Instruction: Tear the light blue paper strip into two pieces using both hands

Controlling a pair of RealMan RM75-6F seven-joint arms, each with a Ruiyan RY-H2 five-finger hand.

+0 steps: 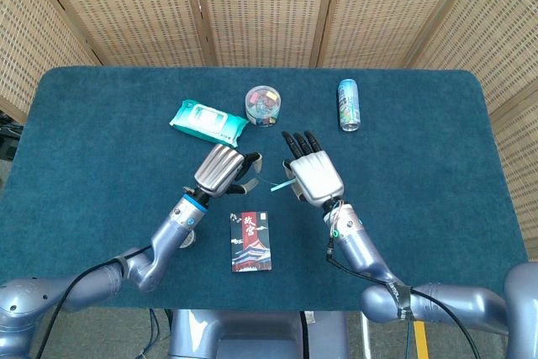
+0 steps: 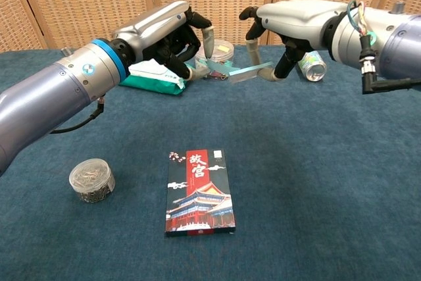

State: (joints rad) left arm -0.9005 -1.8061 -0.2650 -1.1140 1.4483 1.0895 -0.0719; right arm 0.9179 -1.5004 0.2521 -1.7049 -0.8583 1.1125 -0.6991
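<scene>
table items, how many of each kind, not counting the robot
round clear tubs: 2
wet wipes pack: 1
drink can: 1
printed box: 1
light blue paper strip: 1, held above the table by both hands
total: 6

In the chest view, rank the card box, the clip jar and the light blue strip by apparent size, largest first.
1. card box
2. clip jar
3. light blue strip
The strip is partly hidden by fingers and lies farther from the camera, so its place is unsure.
</scene>
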